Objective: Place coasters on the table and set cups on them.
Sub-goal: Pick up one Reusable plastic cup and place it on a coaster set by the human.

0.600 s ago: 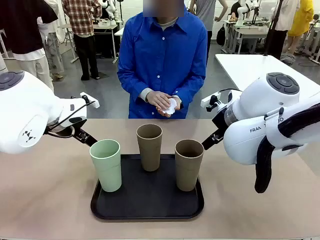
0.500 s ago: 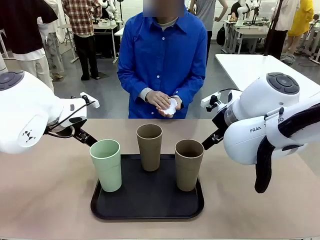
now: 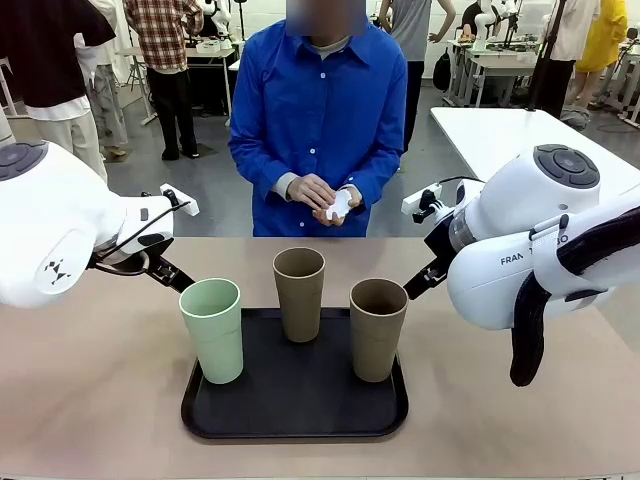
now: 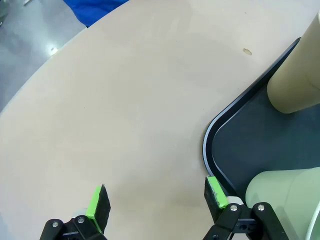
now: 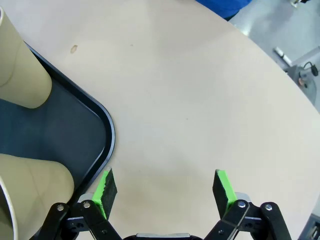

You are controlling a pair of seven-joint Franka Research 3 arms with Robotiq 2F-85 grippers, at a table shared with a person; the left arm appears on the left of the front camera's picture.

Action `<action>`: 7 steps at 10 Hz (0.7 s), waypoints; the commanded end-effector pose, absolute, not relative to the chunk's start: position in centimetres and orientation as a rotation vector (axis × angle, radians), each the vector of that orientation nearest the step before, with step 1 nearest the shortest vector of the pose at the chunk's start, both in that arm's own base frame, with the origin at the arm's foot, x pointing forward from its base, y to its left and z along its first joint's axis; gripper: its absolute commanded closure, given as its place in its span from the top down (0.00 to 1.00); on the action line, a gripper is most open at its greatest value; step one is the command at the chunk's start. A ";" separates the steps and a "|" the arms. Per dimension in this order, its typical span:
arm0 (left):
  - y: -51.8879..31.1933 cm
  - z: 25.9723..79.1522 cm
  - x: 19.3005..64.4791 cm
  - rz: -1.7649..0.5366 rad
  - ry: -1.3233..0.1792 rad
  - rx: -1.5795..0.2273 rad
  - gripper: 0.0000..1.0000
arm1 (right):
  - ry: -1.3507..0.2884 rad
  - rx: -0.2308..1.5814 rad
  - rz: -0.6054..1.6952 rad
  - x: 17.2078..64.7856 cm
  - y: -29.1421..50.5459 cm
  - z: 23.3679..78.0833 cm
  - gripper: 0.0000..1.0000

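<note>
We take the black tray [image 3: 290,395] as our landmark. All three cups stand upright on it, none touching another: the green cup [image 3: 213,330] at its left front, one tan cup [image 3: 300,293] at its far middle, the other tan cup [image 3: 378,328] at its right front. We judge the coasters [image 3: 340,205] to be the small white paper bundle held between the person's hands [image 3: 318,193], beyond the tray's far side and above the counter [image 3: 90,400]. None lies on the counter yet, so we place the task at its opening step. The left end effector [image 4: 155,197] hangs just outside the tray's left rim, fingers spread wide and empty over bare counter, the green cup close beside one finger. The right end effector [image 5: 164,186] mirrors it off the tray's right rim, likewise wide and holding nothing. We read this flanking posture as readiness. Each arm is stationed beside the cup nearest it. The counter on either side of the tray is left free for the person to lay the paper rounds first.
</note>
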State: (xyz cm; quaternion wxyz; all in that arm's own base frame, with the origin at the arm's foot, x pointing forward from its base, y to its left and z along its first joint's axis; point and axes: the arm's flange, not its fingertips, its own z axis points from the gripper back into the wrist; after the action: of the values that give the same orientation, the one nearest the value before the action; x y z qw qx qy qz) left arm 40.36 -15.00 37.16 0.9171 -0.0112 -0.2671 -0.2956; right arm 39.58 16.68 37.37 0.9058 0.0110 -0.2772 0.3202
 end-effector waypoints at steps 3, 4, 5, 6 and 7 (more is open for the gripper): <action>-15.0 37.2 40.4 -0.608 -0.550 -0.023 1.00 | -0.573 0.023 0.661 39.6 16.7 37.4 1.00; -15.0 37.2 40.4 -0.608 -0.550 -0.023 1.00 | -0.573 0.023 0.661 39.6 16.7 37.4 1.00; -15.0 37.2 40.4 -0.608 -0.550 -0.023 1.00 | -0.573 0.023 0.661 39.6 16.7 37.4 1.00; -15.0 37.2 40.4 -0.608 -0.550 -0.023 1.00 | -0.573 0.023 0.661 39.6 16.7 37.4 1.00; -15.0 37.2 40.4 -0.608 -0.550 -0.023 1.00 | -0.573 0.023 0.661 39.6 16.7 37.4 1.00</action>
State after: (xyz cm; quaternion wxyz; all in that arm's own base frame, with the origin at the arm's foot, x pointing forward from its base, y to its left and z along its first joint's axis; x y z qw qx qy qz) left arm 40.36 -15.00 37.16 0.9171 -0.0112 -0.2671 -0.2956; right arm 39.58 16.68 37.37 0.9058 0.0110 -0.2772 0.3202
